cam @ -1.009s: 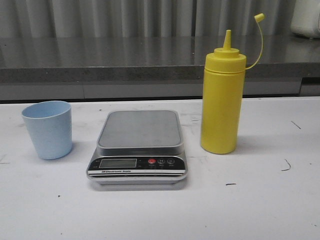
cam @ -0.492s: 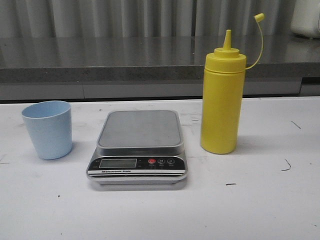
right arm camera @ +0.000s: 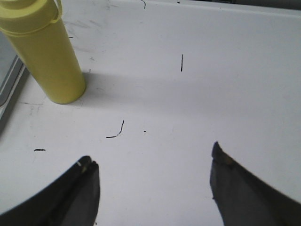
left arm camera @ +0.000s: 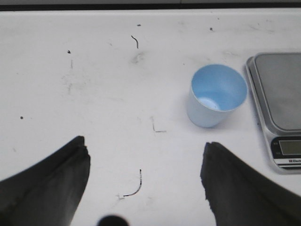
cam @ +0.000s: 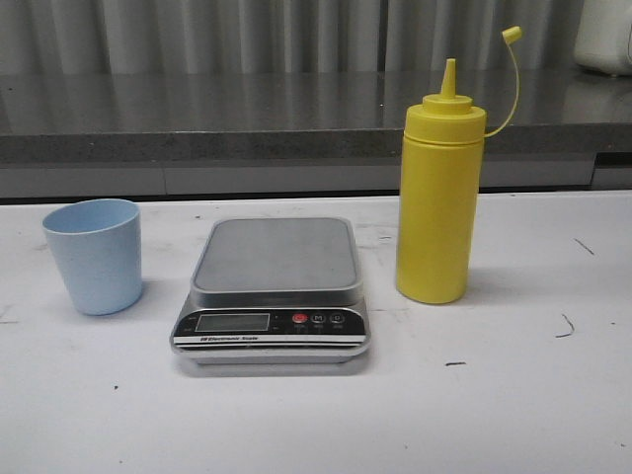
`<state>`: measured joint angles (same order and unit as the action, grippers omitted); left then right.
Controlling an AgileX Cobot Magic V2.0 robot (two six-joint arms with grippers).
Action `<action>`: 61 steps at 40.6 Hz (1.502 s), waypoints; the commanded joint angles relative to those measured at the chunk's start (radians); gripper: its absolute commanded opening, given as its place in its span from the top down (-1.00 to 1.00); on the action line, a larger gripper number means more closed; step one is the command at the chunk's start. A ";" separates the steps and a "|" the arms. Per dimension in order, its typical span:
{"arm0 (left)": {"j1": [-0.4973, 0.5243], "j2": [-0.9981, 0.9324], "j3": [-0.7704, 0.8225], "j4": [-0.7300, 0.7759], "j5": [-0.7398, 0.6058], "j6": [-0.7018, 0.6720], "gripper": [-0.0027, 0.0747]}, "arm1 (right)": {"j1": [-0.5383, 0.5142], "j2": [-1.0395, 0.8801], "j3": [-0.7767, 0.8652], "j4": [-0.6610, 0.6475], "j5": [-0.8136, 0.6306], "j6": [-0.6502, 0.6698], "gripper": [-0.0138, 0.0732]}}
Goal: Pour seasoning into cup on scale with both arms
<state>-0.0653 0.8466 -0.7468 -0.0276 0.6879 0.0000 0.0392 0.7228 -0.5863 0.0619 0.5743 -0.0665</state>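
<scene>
The scale (cam: 275, 288) lies mid-table with nothing on its steel platform. Left of it stands the pale blue cup (cam: 95, 255), upright and empty; the left wrist view shows the cup (left arm camera: 216, 95) beside the scale (left arm camera: 277, 103). The yellow seasoning bottle (cam: 439, 193) stands upright right of the scale, cap off and dangling on its tether; it also shows in the right wrist view as the bottle (right arm camera: 44, 52). My left gripper (left arm camera: 145, 146) is open over bare table, short of the cup. Open too is my right gripper (right arm camera: 154, 154), apart from the bottle. Neither arm appears in the front view.
A grey counter ledge (cam: 197, 138) runs behind the white table (cam: 513, 395), with a white object (cam: 604, 35) at its far right. Small dark pen marks (cam: 565, 326) dot the tabletop.
</scene>
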 commanded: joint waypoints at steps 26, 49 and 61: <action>-0.105 0.594 -0.455 -0.018 0.153 0.000 -0.34 | -0.004 0.003 -0.034 0.007 -0.057 -0.007 -0.51; -0.105 0.905 -0.635 -0.018 0.138 0.000 -0.34 | -0.004 0.003 -0.034 0.007 -0.057 -0.007 -0.51; -0.105 0.986 -0.637 -0.020 0.143 0.000 -0.34 | -0.004 0.003 -0.034 0.007 -0.057 -0.007 -0.51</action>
<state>-0.1632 1.8678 -1.3525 -0.0339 0.8563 0.0000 0.0392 0.7228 -0.5863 0.0619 0.5750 -0.0665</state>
